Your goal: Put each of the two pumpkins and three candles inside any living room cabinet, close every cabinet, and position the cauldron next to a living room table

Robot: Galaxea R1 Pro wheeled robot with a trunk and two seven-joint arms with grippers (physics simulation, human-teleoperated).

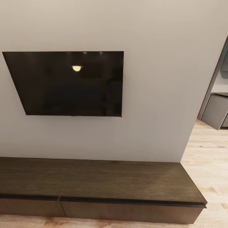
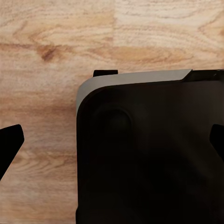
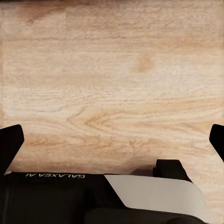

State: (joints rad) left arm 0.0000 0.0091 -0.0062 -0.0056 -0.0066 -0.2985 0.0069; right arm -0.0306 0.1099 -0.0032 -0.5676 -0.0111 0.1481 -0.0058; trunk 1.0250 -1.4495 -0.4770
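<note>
I stood in the living room of a home. A dark flat television hung on the plain pale wall at my twelve o'clock, above a long, low dark-brown cabinet with handle-less drawer fronts. Light wood-plank floor ran past the wall's end toward grey cupboards at two o'clock, in an adjoining room.

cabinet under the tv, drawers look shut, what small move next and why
Probably lower the head view toward the cabinet: its drawer fronts sit at the frame's bottom edge, and both wrist views face the wood floor with fingers spread and holding nothing.
</note>
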